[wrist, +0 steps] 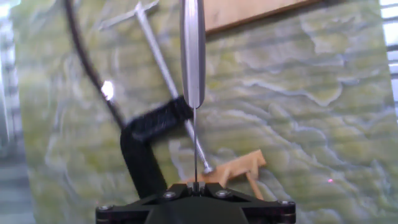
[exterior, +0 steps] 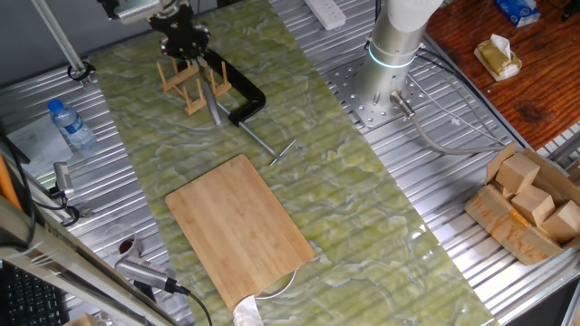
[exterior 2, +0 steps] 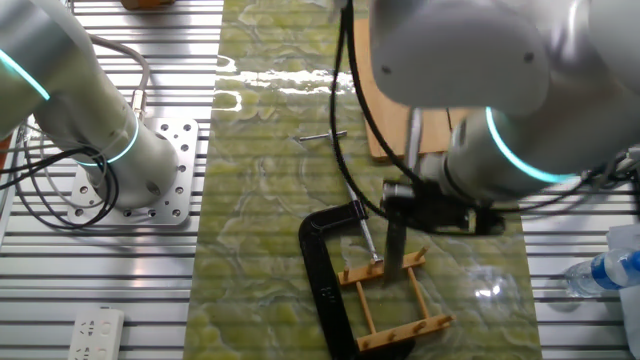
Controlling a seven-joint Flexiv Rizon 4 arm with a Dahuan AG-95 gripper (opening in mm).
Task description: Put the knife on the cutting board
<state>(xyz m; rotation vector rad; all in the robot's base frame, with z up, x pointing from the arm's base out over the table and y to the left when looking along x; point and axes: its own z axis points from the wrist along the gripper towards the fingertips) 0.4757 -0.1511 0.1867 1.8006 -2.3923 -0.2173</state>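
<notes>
My gripper is shut on the knife's blade, which shows edge-on as a thin dark line in the hand view. The knife's silver handle points straight away from the hand, toward the cutting board. In one fixed view the gripper hangs over the wooden peg rack, and the knife slants down toward the cutting board, well short of it. In the other fixed view the handle sticks out from the gripper toward the board's corner.
A black C-clamp with a steel screw rod lies beside the rack, also in the hand view. The peg rack sits under the hand. A water bottle, the arm's base and cardboard boxes stand around the mat.
</notes>
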